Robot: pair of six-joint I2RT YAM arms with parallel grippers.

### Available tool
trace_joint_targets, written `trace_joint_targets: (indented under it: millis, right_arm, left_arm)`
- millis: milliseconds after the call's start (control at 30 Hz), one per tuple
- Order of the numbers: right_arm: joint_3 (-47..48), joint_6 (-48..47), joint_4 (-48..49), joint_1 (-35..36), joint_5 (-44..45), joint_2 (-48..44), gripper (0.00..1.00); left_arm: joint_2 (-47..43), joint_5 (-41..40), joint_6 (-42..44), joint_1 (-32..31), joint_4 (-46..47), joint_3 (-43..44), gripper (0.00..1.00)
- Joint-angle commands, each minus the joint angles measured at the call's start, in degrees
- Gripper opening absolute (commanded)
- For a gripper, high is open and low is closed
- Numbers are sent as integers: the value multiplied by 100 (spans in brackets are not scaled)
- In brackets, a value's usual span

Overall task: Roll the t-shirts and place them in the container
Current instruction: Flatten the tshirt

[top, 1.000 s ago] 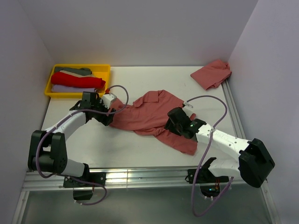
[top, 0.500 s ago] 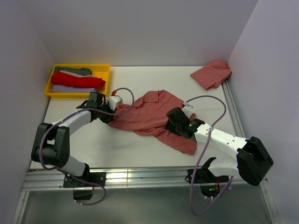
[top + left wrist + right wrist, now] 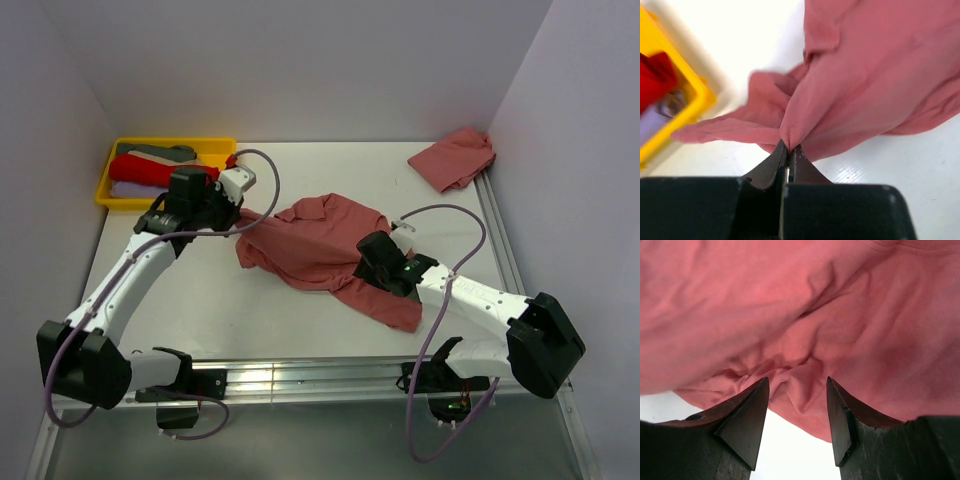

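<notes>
Tee (image 3: 865,75): thin soft cloth, matt, I see fine creases where bunched. Second tee (image 3: 455,157): same matt cloth. Tray (image 3: 170,141): yellow plastic, smooth, slight sheen. Surface (image 3: 920,165): white, smooth, faint gloss with fine streaks in my left wrist view. Left end effector (image 3: 788,146), right end effector (image 3: 797,380): dark, matt, looks plastic to me. Front rail (image 3: 300,378): bright metal. Cable (image 3: 447,207): smooth purple sheath.

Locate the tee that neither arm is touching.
In the top view, the untouched tee lies crumpled in the far right corner of the table, well apart from the middle tee that both arms are at.
</notes>
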Motion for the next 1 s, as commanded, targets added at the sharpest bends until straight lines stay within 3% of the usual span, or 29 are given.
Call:
trace_joint_targets:
  millis: [0,267,433,533,733,800,900,933,967]
  right_arm:
    - [206,-62,-88,38,271,-140,57]
    - [320,-177,-97,-23,289,-96,57]
    - [365,-256,-62,-111,263,-78,57]
    - [339,-300,-71,-287,210,-96,57]
    - [84,-370,70,-761,-27,-350,57]
    - [31,-388,114,-858,-115,-359,57]
    - [57,-388,88,-964,-124,-342,57]
    - [48,-379,79,-981,-133,-351,57]
    - [40,-379,79,-990,-133,-359,57]
  left_arm:
    - [-408,-274,-416,-130,-495,524,0]
    - [-550,-827,-549,-446,-707,955,0]
    - [879,-1196,-250,-508,-409,1605,0]
    - [2073,-1582,-206,-508,-408,2570,0]
    - [4027,-2363,-785,-517,-777,5293,0]
    - [4371,-2584,-865,-526,-865,5639,1]
    - [4874,-3076,-856,-552,-1023,5931,14]
    - [4857,-3182,-856,-552,-919,5678,40]
    - [4778,-3166,-839,-544,-857,5475,50]
